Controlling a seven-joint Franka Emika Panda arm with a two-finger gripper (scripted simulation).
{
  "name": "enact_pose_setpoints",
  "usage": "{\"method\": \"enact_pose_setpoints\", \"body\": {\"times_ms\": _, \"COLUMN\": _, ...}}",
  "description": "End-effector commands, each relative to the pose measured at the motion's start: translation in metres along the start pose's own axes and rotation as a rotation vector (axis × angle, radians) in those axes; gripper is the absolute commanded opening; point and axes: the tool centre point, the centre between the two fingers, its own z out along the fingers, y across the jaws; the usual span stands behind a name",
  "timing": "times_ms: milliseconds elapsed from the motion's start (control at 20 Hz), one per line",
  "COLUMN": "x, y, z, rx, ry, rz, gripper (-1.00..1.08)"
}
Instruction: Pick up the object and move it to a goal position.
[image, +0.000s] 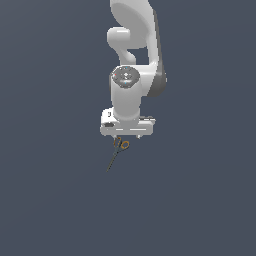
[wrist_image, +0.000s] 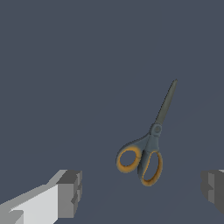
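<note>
The object (wrist_image: 151, 140) is a small pair of scissors with a thin dark blade and two orange ring handles, lying flat on the dark grey floor. In the exterior view the object (image: 116, 154) shows just below the white hand, orange ring nearest the hand and blade pointing away. My gripper (wrist_image: 141, 189) hangs above it, open. One grey finger pad (wrist_image: 70, 192) stands well to one side of the handles, and the other pad (wrist_image: 213, 187) shows at the picture's edge. Neither pad touches the scissors. In the exterior view the gripper (image: 126, 137) is mostly hidden under the hand.
The white arm (image: 132, 60) reaches down from the top of the exterior view. A uniform dark grey floor (image: 60, 200) surrounds the scissors, and no other object or edge is in view.
</note>
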Motion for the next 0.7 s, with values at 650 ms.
{"method": "enact_pose_setpoints", "body": {"times_ms": 650, "x": 0.0, "y": -0.003, "z": -0.01, "rx": -0.022, "ry": 0.02, "rz": -0.047, "gripper": 1.0}}
